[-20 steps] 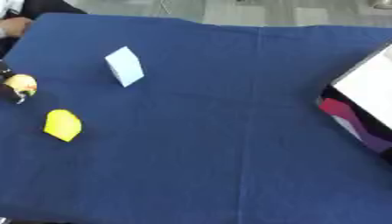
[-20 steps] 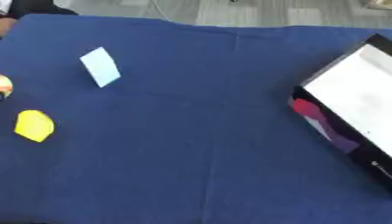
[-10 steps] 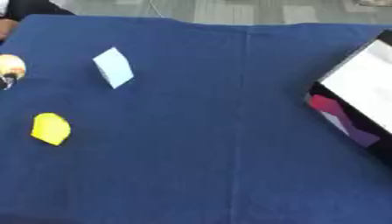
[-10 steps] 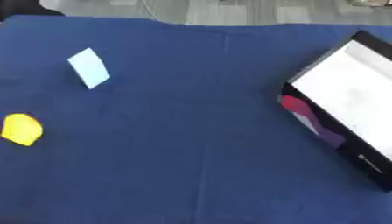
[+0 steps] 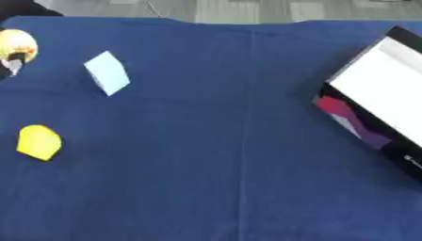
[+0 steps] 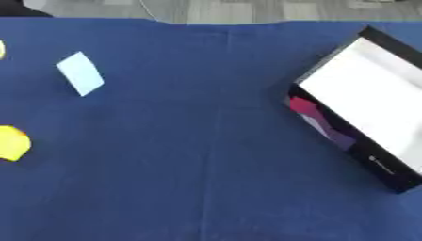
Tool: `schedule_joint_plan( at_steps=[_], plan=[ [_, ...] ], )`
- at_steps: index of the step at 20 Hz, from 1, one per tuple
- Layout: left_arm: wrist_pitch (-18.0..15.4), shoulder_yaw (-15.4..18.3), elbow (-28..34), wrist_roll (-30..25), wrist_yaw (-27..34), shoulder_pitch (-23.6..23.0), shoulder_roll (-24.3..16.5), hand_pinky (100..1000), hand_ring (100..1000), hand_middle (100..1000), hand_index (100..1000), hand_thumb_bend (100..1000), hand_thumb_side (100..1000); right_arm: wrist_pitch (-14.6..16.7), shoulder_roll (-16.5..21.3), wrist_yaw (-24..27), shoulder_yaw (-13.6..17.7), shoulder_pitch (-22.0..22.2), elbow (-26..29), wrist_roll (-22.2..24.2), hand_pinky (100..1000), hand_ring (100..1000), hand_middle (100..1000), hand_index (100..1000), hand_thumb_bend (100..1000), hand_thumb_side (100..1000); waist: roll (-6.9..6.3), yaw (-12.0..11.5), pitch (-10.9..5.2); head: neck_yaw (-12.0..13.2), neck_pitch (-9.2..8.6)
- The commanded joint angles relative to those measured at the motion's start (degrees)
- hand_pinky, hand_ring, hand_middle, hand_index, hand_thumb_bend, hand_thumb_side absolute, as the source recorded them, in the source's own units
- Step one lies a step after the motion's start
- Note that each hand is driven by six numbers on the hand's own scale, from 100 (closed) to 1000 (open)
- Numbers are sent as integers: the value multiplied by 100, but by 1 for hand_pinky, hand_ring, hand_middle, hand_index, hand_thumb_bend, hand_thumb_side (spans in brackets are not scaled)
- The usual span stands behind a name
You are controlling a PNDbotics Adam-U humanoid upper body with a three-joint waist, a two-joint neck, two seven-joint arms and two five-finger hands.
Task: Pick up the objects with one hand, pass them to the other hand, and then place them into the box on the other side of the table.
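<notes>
Overhead, a blue cloth [image 5: 214, 155] covers the surface from edge to edge, with a faint crease running down its middle. At the right side lies an open box [image 6: 372, 101], set askew, white inside with black walls; its near wall carries a red and purple patch. Well apart from it, on the left half of the cloth, two small things are spread out, and a third is held above the cloth. A pale blue block [image 5: 107, 73] sits toward the far left, tilted on the cloth. Nearer the viewer and closer to the left edge lies a yellow piece [image 5: 38, 142] with angled sides, flat on the cloth and touching nothing else. At the far left edge a round yellowish thing [image 5: 16, 47] shows partly, with something small and dark just beside its lower edge; that dark bit is part of the robot's left gripper. None of the three things touches another, and all are on the side opposite the box. The robot's left hand shows only partly, in the left view, its fingers holding the round thing; the right hand does not show. Beyond the far edge of the cloth a strip of grey floor [image 5: 239, 8] is visible.
</notes>
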State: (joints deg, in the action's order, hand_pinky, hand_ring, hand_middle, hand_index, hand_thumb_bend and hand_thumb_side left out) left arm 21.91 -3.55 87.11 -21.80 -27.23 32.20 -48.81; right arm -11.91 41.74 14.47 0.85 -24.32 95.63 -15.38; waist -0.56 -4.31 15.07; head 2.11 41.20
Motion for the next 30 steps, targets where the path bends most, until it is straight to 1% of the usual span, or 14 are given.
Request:
schedule_joint_plan(
  at_steps=[1,10,15,17,23,30],
  plan=[
    [-20,-75,324,57,121,75,-21,800,759,677,581,100,118,-18,251,-14,-85,-258,286,180,903,820,867,916,100,441,19,7,-226,-57,-54],
    [-134,-394,624,89,181,176,385,789,742,666,578,100,134,-158,146,-117,-473,-946,555,670,902,823,870,915,100,410,28,2,-342,-261,-142],
    [-297,-598,710,206,178,221,701,783,733,659,577,100,141,-276,-41,-339,-800,-1406,627,1100,903,824,868,913,100,386,43,4,-397,-398,-149],
    [-402,-664,742,309,159,234,824,783,733,658,578,100,147,-316,-141,-462,-941,-1572,631,1297,903,824,866,910,100,378,49,7,-413,-451,-148],
    [-870,-853,783,614,360,204,1090,768,715,644,576,100,168,-373,-435,-837,-1331,-1980,568,1793,903,822,857,902,100,355,61,23,-430,-628,-99],
    [-1119,-1018,868,908,420,155,1347,771,716,642,578,100,187,-322,-801,-1340,-1726,-2350,345,2273,903,822,859,900,100,361,62,19,-434,-809,-44]
  ],
)
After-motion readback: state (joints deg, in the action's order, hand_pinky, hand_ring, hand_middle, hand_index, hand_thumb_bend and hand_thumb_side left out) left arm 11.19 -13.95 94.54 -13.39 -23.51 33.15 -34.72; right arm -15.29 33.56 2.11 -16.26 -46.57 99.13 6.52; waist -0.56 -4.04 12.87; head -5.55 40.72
